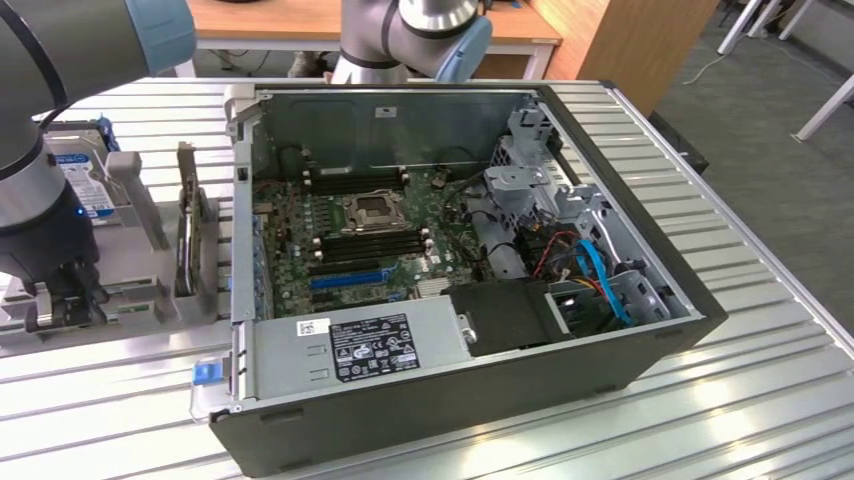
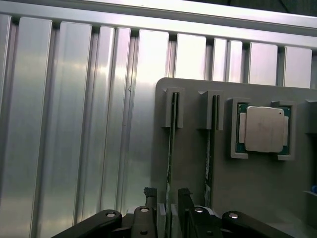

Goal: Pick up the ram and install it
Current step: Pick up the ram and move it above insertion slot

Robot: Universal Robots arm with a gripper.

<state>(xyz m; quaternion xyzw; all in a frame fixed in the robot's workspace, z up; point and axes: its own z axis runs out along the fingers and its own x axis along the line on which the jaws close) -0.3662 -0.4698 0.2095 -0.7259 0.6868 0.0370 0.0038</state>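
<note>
- Ribbed aluminium table (image 1: pixel 761 400) carries an open computer case (image 1: pixel 507 415), with a wooden desk (image 1: pixel 267 20) behind it.
- Inside the case sits a green motherboard (image 1: pixel 300 235), its processor socket (image 1: pixel 367 212) flanked by black memory slots (image 1: pixel 374 245). A grey power supply (image 1: pixel 360 345) lies along the near wall, and blue cables (image 1: pixel 607 285) run towards the exterior view's right.
- At the exterior view's left, a grey holder (image 1: pixel 140 255) stands just beside the case. A hard drive (image 1: pixel 74 170) with a blue-white label and a dark expansion card (image 1: pixel 194 235) stand upright in it.
- The robot arm (image 1: pixel 34 150) reaches down over that holder.
- The wrist view adds the close detail. The ram (image 2: pixel 171 148) stands on edge in one slot of the holder, and a second memory stick (image 2: pixel 210 148) stands in the slot just beside it. A processor (image 2: pixel 265 129) lies flat in a square pocket further along.
- The gripper (image 2: pixel 167 196) is spread, with one finger on each side of the ram's near end and the stick in the gap between them. Whether either finger touches it cannot be told.
</note>
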